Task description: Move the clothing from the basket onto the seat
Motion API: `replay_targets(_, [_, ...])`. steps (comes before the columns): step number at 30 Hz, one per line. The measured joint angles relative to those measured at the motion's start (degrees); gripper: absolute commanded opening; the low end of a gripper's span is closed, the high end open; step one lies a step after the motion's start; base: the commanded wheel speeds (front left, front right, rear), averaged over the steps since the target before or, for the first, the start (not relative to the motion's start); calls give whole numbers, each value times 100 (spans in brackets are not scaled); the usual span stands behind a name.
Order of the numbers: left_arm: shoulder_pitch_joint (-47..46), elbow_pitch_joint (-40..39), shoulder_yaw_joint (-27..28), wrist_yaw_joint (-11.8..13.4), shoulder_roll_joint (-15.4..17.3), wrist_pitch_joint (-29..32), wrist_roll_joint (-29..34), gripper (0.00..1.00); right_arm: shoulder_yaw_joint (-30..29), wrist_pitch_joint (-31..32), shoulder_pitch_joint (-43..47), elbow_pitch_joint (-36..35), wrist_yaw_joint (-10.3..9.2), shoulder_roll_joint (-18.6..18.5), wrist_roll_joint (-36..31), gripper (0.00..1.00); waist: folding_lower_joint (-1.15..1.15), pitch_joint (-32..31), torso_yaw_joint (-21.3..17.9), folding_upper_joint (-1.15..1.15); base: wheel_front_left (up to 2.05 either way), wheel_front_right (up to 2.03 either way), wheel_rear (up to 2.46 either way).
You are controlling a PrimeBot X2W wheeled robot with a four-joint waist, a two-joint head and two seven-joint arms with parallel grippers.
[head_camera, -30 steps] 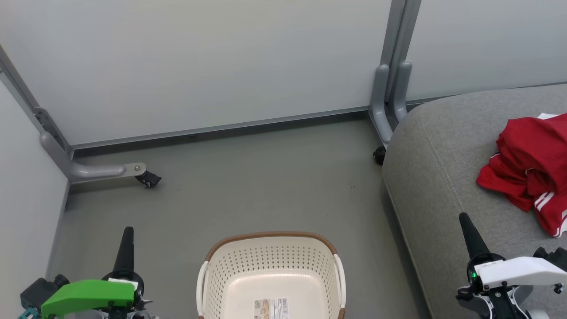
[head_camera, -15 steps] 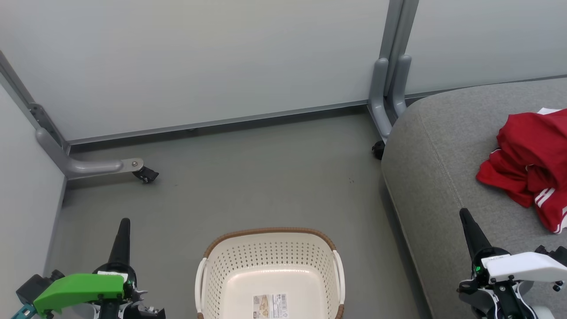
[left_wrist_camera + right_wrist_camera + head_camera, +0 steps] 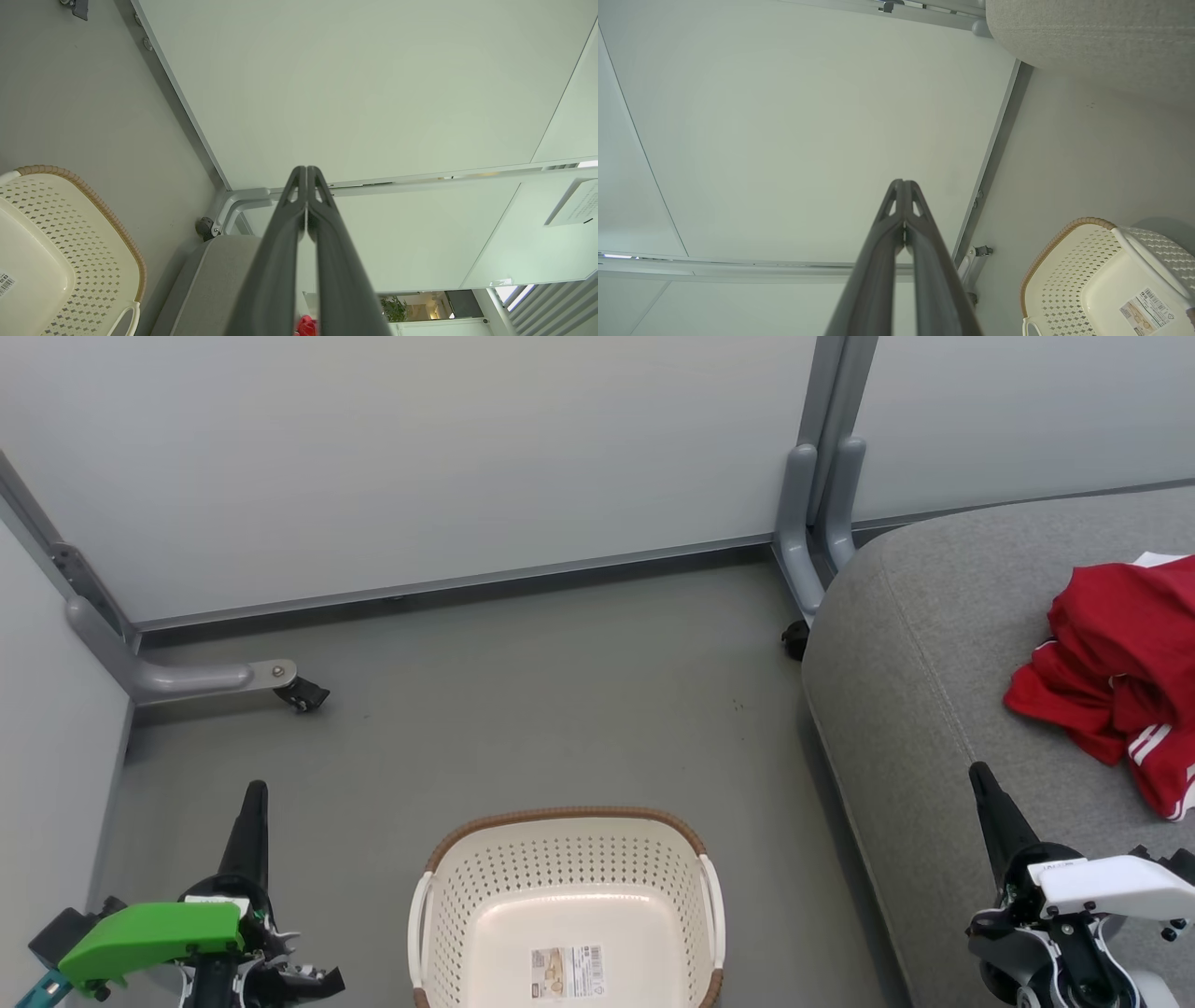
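The left end effector (image 3: 254, 793) has its two dark fingers pressed together on nothing, as its wrist view (image 3: 307, 170) shows plainly. The right end effector (image 3: 978, 773) is likewise closed and empty (image 3: 902, 183). Both point forward in a rest-like pose.

Between them, right of the left one and left of the right one, stands the basket (image 3: 560, 816) on the floor (image 3: 560, 691). Its bottom is bare but for the label sticker (image 3: 567, 973). Under and beyond the right end effector spreads the seat (image 3: 915, 691). The clothing (image 3: 1111, 644) lies on it as a red heap with white stripes, ahead and to the right of that end effector and well apart from its tips. The picture edge cuts the heap, so I cannot tell whether it holds both garments.

By my reading the transfer is done and the step in hand is settling the arms. To do it well, keep both end effectors closed. The right one should stay off the heap so no fold catches and drags back towards the seat's edge. The left one should stay clear of the basket's rim (image 3: 93, 201). A last look into the basket's near end, cropped in the head view, would confirm that nothing is left.

Against the picture a second ago, the whole scene sits a little higher in the head view, floor and wheeled foot (image 3: 303, 695) included, so the camera has moved. The basket is empty as before, the heap rests in the same spot on the seat, and both end effectors hold the same closed pose.
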Motion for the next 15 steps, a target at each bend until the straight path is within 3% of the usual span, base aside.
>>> replay_targets(15, [-156, 38, 87, -21, 0, 151, -564, 0, -68, 147, -135, 75, 0, 2, 538, 0, 0, 105, -29, 0, 0, 0, 0])
